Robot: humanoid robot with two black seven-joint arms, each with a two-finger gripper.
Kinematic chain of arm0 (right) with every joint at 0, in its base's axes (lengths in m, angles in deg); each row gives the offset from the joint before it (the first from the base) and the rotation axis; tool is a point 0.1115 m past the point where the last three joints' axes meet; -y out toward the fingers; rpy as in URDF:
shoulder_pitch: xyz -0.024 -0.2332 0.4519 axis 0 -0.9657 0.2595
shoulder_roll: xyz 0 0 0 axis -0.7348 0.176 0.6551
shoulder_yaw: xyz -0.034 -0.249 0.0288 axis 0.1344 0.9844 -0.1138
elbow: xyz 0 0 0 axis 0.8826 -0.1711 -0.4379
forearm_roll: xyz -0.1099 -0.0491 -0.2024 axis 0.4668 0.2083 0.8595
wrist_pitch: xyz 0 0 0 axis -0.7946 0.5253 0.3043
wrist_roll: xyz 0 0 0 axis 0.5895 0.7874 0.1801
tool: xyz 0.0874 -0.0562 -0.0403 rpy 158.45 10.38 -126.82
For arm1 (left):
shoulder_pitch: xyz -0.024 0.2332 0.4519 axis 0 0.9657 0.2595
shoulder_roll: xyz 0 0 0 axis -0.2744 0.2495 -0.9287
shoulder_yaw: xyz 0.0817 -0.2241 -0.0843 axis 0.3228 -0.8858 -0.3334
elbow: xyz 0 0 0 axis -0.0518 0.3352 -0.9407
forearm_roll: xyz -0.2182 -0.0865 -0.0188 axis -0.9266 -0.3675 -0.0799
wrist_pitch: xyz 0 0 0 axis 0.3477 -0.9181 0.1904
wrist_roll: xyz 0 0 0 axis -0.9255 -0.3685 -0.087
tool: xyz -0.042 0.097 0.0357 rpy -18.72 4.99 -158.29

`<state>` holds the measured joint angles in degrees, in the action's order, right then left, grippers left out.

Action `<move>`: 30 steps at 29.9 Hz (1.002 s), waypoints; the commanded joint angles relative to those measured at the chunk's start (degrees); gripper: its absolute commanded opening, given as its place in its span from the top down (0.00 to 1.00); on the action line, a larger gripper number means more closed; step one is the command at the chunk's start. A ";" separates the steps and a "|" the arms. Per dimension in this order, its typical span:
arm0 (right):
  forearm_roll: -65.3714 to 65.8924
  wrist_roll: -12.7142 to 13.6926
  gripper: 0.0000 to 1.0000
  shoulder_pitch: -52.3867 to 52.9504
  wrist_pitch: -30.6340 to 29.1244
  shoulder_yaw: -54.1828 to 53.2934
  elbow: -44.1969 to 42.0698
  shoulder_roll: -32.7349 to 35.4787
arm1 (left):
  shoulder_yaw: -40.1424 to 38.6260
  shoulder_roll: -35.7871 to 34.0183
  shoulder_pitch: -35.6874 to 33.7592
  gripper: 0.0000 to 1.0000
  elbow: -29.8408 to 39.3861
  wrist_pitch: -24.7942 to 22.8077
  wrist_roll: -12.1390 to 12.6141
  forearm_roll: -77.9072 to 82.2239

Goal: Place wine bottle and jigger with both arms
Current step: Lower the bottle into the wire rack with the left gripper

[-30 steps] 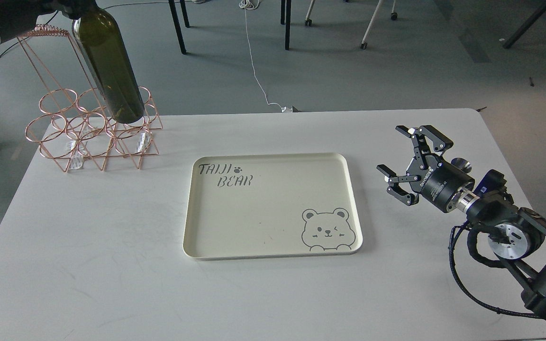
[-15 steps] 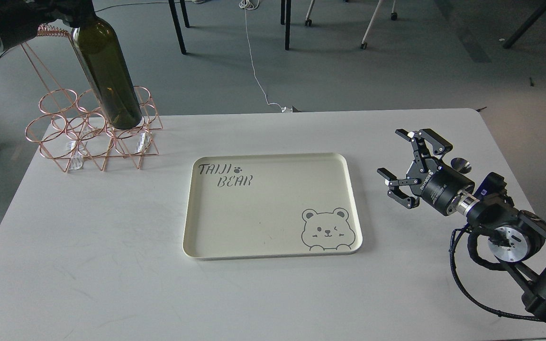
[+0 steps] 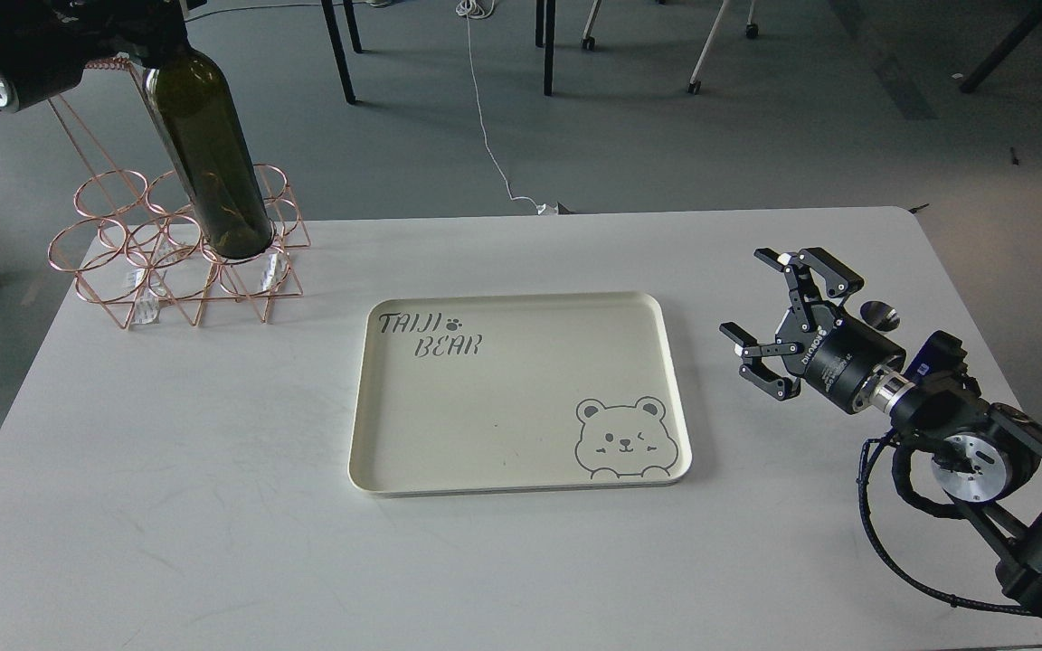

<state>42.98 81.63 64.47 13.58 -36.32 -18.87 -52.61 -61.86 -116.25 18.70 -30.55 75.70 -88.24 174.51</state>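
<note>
The wine bottle [image 3: 213, 163], dark olive green, stands slightly tilted with its base inside a front-right ring of the copper wire rack [image 3: 173, 249]. Its neck is hidden in my left gripper [image 3: 146, 32], a dark mass at the top left corner that grips the bottle's top. My right gripper [image 3: 747, 312] is open and empty, hovering above the table right of the tray, fingers pointing left. The jigger [image 3: 878, 315], small and silver, stands on the table just behind the right gripper's wrist, and only its top shows.
A cream tray [image 3: 521, 479] with a bear drawing and "TAIJI BEAR" lettering lies mid-table, nothing in it. The white table [image 3: 168, 506] has its rounded far-right corner near the right arm. Chair legs and a cable are on the floor beyond.
The left arm has lowered the bottle and set it more upright, its base now down in the rack ring. The right gripper drifted slightly down, still open.
</note>
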 commanded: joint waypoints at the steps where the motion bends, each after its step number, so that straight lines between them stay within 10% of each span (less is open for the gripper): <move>1: 0.00 0.00 0.01 -0.04 -0.07 0.00 0.00 -0.03 | 0.16 0.77 0.01 0.75 -0.60 0.09 -0.02 0.04; 30: 0.00 0.00 0.01 -0.57 0.01 -0.09 0.44 -0.38 | 1.74 2.62 3.43 0.73 -4.29 3.78 -0.02 0.04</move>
<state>42.98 81.63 63.89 13.59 -36.36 -18.43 -52.99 -60.12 -113.64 21.36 -34.84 79.01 -88.27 174.51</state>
